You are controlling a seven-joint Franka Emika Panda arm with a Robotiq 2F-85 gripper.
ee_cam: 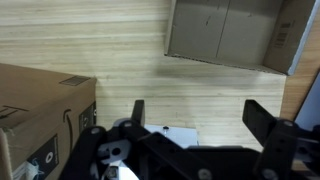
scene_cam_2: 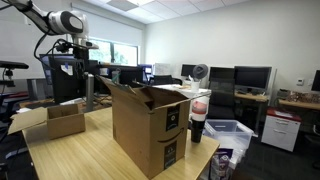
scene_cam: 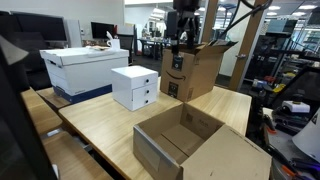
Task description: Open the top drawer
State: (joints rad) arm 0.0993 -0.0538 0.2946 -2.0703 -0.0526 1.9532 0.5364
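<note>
The small white cabinet [scene_cam: 134, 87] stands on the wooden table [scene_cam: 100, 125]. Its top drawer [scene_cam: 146, 84] is the highest of three, has a small knob and looks closed. My gripper [scene_cam: 178, 45] hangs open and empty high above the table, in front of the cabinet, near the tall cardboard box [scene_cam: 195, 72]. In the wrist view both fingers [ee_cam: 200, 115] are spread wide with nothing between them. A corner of the white cabinet [ee_cam: 175, 135] with a small knob shows far below. The cabinet is out of sight in the exterior view that shows the arm [scene_cam_2: 80, 48].
A large white lidded storage box [scene_cam: 85, 62] stands behind the cabinet. An open low cardboard box [scene_cam: 190, 145] sits at the table's near end and also shows in the wrist view [ee_cam: 230, 30]. The tall cardboard box [scene_cam_2: 150, 125] stands by the gripper. Office desks and monitors surround the table.
</note>
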